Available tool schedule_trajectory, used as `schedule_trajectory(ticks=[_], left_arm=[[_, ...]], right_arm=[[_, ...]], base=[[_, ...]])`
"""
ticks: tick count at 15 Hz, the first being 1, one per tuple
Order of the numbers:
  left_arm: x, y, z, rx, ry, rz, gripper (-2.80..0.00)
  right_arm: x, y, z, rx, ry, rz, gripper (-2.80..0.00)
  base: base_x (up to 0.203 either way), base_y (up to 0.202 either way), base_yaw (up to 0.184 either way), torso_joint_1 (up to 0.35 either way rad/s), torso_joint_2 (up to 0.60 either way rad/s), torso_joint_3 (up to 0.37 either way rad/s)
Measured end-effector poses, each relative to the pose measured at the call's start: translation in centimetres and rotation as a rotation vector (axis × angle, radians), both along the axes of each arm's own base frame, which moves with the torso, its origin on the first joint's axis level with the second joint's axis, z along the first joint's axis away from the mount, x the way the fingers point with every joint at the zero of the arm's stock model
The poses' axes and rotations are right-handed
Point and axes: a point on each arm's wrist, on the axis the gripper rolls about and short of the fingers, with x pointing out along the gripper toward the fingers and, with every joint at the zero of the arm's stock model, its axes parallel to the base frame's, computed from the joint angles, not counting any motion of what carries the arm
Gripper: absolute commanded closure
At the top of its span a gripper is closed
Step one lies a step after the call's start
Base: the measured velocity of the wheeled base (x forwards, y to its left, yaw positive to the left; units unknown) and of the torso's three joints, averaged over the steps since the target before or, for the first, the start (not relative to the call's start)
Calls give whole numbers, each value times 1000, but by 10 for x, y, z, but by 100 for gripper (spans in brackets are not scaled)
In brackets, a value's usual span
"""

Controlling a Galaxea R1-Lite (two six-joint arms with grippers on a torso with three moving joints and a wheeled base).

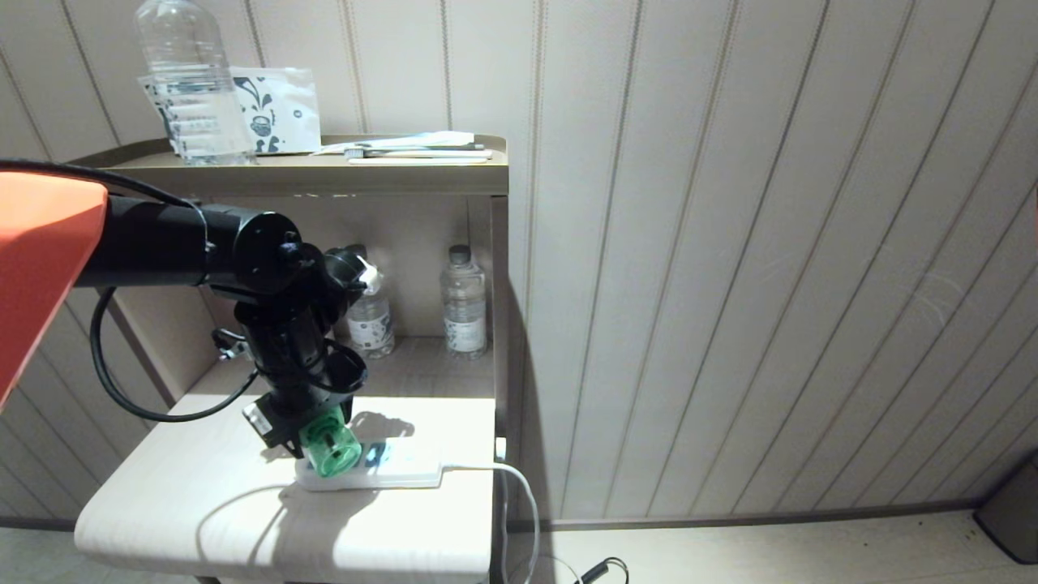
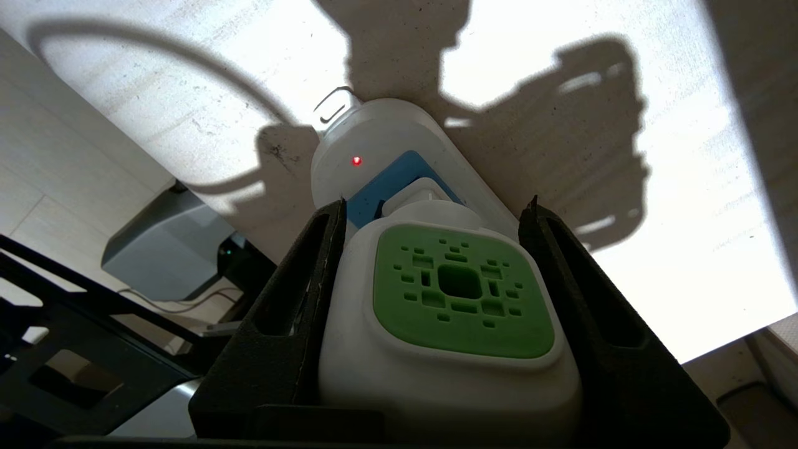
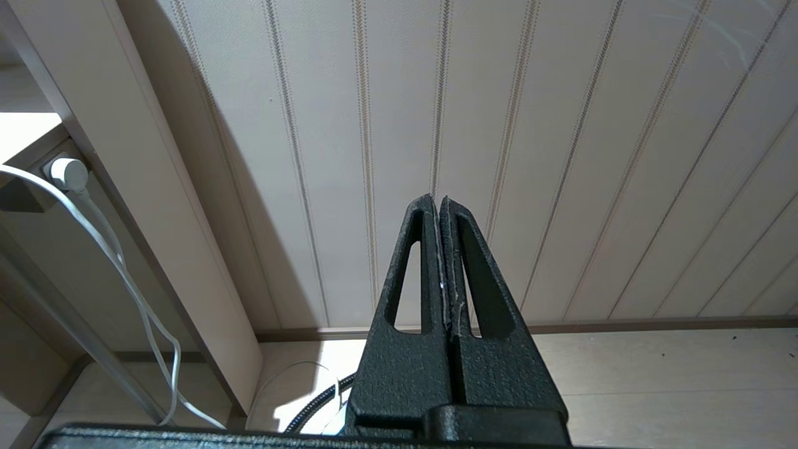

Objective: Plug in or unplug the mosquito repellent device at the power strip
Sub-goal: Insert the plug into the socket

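Note:
My left gripper reaches down over the low table and is shut on the mosquito repellent device, its black fingers pressed to both white sides. The device's green grille faces the wrist camera, and its translucent green bottle sticks out toward the table's front. The device's plug end rests against a blue socket of the white power strip, whose red light is lit; the prongs are hidden. The power strip lies flat on the table. My right gripper is shut on nothing, parked facing the panelled wall.
A white cable runs from the strip over the table's right edge. Two small water bottles stand at the back under the shelf. A large bottle and papers sit on the top shelf. The wall is to the right.

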Motion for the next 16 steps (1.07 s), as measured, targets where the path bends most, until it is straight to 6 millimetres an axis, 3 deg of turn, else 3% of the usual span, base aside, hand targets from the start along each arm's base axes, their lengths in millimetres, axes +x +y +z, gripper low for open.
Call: schedule_trajectory(ticks=[16], left_arm=[[14, 9, -21, 15, 47, -1, 0]], right_arm=[[0, 0, 0, 0, 0, -1, 0]], base=[[0, 0, 0, 0, 0, 0]])
